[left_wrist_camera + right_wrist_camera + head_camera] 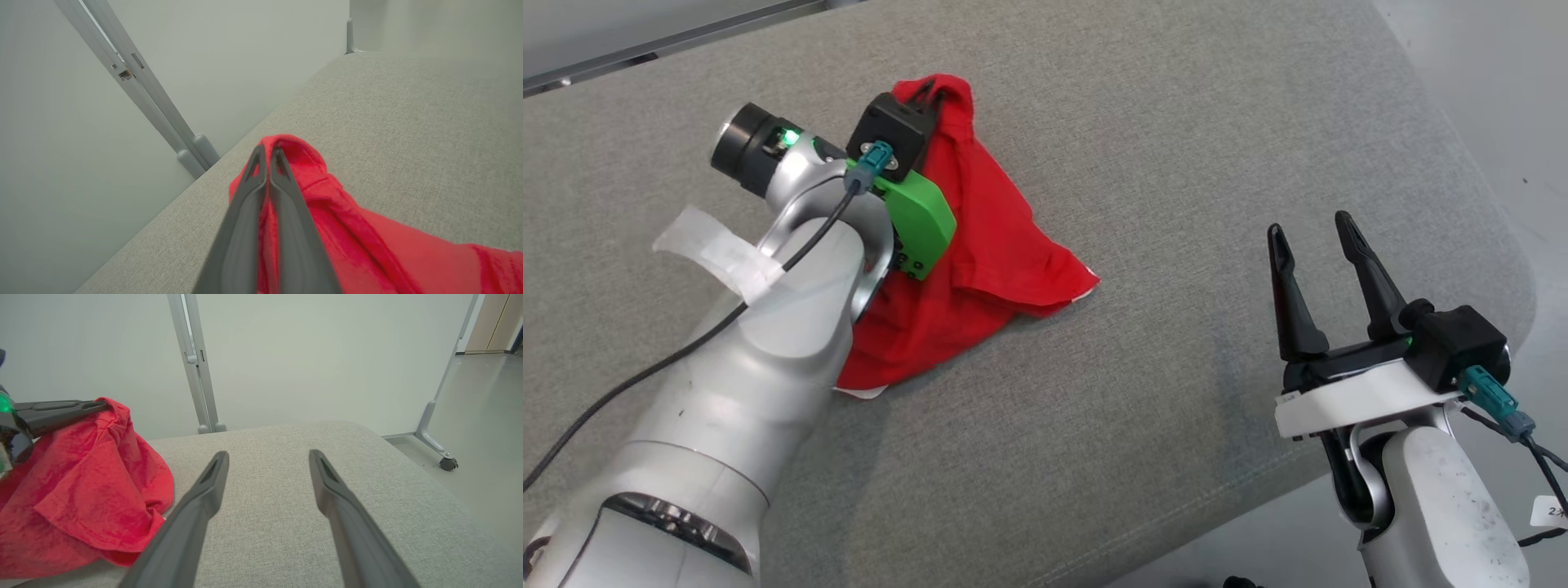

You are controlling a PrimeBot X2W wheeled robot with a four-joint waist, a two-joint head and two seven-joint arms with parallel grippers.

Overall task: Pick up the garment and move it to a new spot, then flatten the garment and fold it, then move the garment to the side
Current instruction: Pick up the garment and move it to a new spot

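A red garment hangs bunched over the grey cushioned surface, its upper edge lifted and its lower folds resting on the fabric. My left gripper is shut on that upper edge; in the left wrist view its closed fingers pinch the red garment. The right wrist view shows the garment draped from the left gripper's fingers at the left. My right gripper stands open at the right, apart from the cloth, nothing between its fingers.
The cushion's right edge drops to a grey floor. A pale wall panel with a metal post stands behind the surface, and a wheeled stand foot sits on the floor at the right.
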